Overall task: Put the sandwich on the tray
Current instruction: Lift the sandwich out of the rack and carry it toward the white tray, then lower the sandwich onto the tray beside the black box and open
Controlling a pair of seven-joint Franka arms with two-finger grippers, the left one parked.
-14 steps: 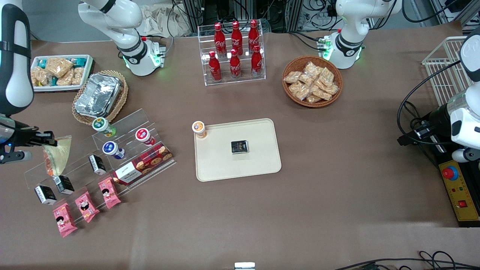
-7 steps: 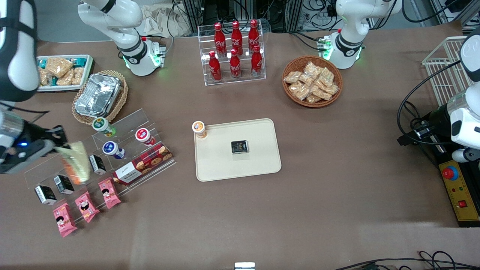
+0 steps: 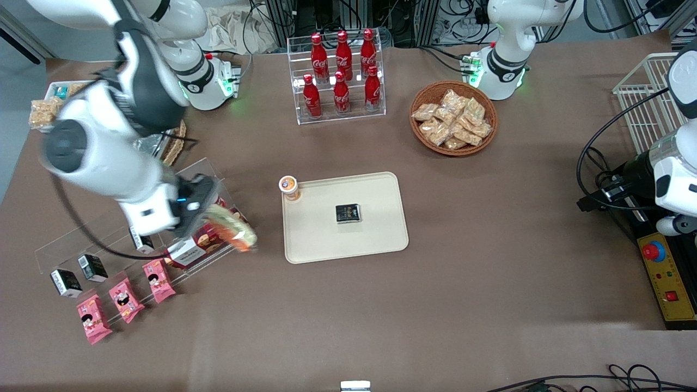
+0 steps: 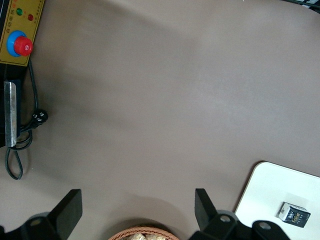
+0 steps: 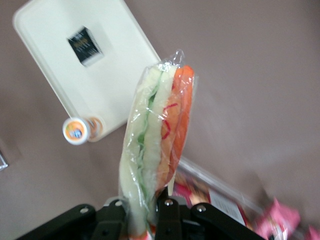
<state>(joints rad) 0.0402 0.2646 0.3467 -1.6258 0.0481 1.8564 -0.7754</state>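
Observation:
My right gripper [image 3: 209, 216] is shut on the sandwich [image 3: 233, 230], a clear-wrapped wedge with pale bread and orange and green layers. It holds the sandwich in the air above the clear stepped shelf [image 3: 141, 228], between that shelf and the tray. In the right wrist view the sandwich [image 5: 157, 135] stands up from between the closed fingers [image 5: 172, 212]. The cream-beige tray [image 3: 375, 228] lies mid-table and carries a small black box [image 3: 348, 213] and an orange-lidded cup [image 3: 289, 187] at its corner. The tray [image 5: 55, 60] also shows in the right wrist view.
The stepped shelf holds small black boxes [image 3: 93, 267], pink snack packets [image 3: 125, 298] and a red cookie box [image 3: 190, 247]. A rack of red cola bottles [image 3: 340, 73] and a basket of tan snack bags [image 3: 453, 117] stand farther from the camera. A white snack tray [image 3: 46, 106] sits toward the working arm's end.
The right arm has swung from the working arm's end of the table over the stepped shelf toward the tray, carrying the sandwich with it. Nothing on the tray has moved.

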